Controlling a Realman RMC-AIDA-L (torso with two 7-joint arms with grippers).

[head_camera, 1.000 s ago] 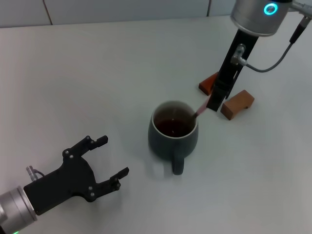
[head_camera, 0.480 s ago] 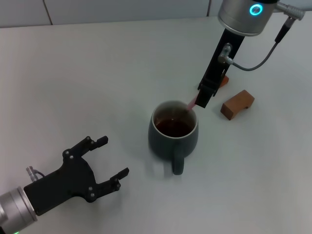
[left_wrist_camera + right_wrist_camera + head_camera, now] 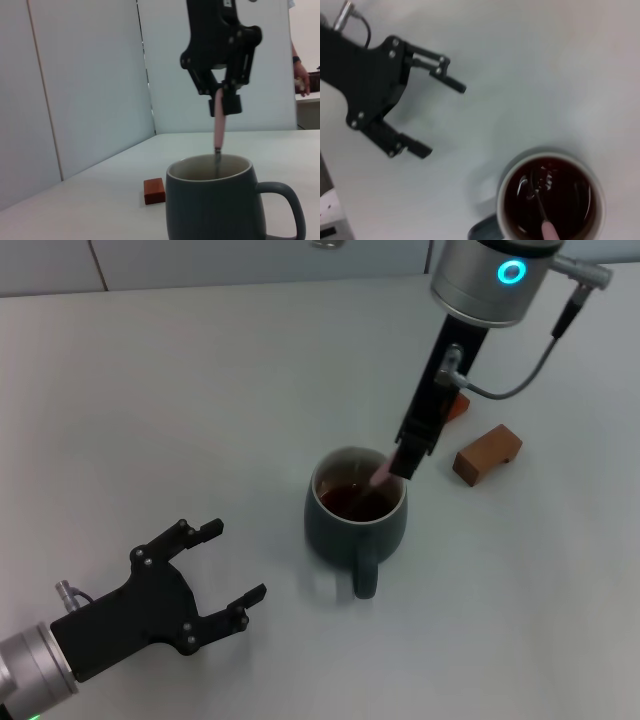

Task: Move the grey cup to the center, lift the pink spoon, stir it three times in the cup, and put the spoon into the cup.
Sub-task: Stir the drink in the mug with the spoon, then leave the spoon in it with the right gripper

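Since a second ago our right gripper (image 3: 403, 462), clamping the pink spoon (image 3: 380, 474), has shifted slightly sideways over the grey cup (image 3: 356, 520), spoon steeply tilted with its bowl dipped straight below (left gripper (image 3: 222, 570) sits open, well apart).

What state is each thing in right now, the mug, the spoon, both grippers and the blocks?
grey cup: upright, holding dark liquid.
pink spoon: near upright, tip in the liquid.
right gripper: shut on the spoon handle, above the cup.
left gripper: open, empty, apart from the cup.
brown blocks: lying beyond the cup.
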